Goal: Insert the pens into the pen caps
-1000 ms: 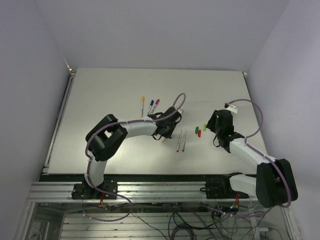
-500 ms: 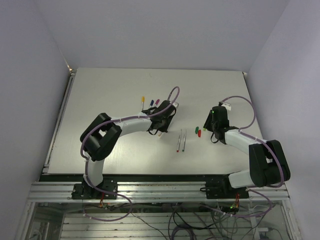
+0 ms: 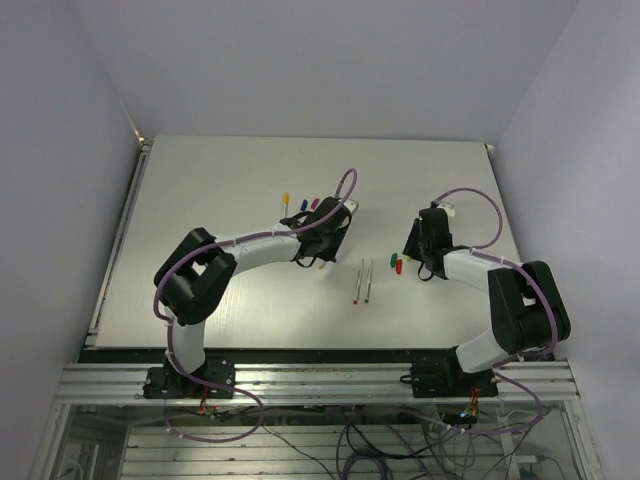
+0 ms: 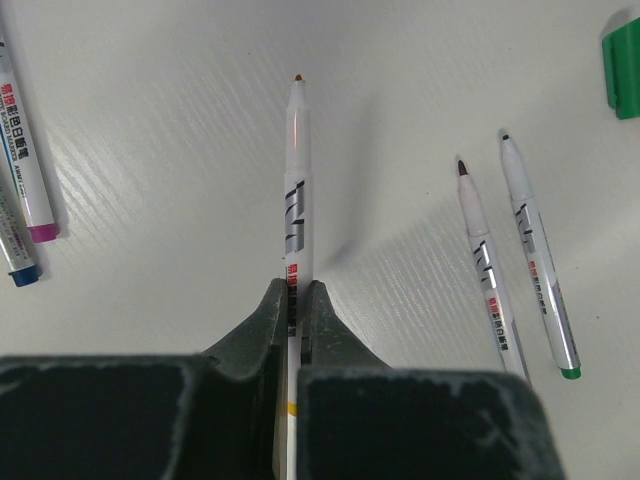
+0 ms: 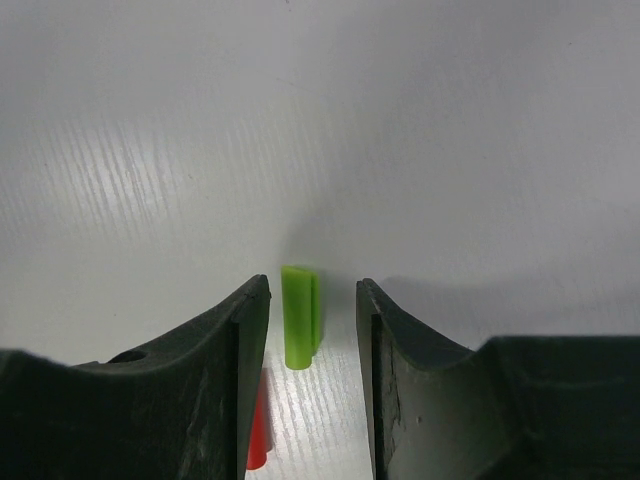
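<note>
My left gripper (image 4: 297,292) is shut on a white pen (image 4: 297,180) whose orange tip points away from the wrist, just above the table. In the top view this gripper (image 3: 318,255) is left of two uncapped pens, one red-tipped (image 4: 485,270) and one green-ended (image 4: 535,270). My right gripper (image 5: 311,287) stands open, low over the table, its jaws on either side of a green cap (image 5: 300,315) that lies flat with a gap on each side. A red cap (image 5: 257,430) peeks out behind the left finger. From above, the green cap (image 3: 394,258) and red cap (image 3: 399,267) lie by the right gripper (image 3: 410,258).
Pens with a magenta end (image 4: 30,170) and a blue end (image 4: 15,262) lie left of the held pen. From above, yellow (image 3: 286,198), blue (image 3: 300,203) and magenta (image 3: 314,202) ends show behind the left arm. Purple cables loop over both wrists.
The left arm has carried its pen a little toward the back of the table. The right arm has folded in, and its jaws have narrowed around the green cap.
</note>
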`<state>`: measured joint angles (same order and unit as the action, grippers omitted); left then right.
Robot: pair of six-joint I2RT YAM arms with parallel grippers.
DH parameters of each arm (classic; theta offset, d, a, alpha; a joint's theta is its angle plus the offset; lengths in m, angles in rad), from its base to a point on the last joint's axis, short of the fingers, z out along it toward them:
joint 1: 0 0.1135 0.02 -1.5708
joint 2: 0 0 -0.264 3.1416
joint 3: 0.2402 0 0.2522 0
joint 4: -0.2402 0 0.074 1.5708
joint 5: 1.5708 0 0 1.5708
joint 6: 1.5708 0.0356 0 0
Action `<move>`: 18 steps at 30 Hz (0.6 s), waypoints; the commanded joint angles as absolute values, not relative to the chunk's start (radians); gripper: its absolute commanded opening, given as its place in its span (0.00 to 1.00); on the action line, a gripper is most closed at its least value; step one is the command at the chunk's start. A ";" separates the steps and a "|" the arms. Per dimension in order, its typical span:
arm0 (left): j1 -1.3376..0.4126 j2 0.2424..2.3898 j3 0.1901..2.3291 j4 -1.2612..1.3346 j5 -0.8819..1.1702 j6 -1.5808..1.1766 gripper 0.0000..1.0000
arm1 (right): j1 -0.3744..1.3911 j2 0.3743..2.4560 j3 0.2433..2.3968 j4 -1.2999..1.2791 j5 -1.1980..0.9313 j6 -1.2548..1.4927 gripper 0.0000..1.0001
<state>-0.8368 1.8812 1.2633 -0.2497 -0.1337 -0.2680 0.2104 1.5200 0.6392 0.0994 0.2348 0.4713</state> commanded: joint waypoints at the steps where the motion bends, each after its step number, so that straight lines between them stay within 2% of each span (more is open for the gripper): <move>1: -0.839 1.846 1.283 -0.221 -0.109 -0.257 0.07 | 0.211 1.543 0.663 0.090 0.243 0.463 0.40; 18: -0.831 1.860 1.291 -0.232 -0.074 -0.281 0.07 | 0.239 1.570 0.665 -0.003 0.293 0.517 0.37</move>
<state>-0.8364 1.8812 1.2633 -0.2501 -0.1158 -0.2691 0.2302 1.5661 0.6621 0.0761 0.2657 0.4870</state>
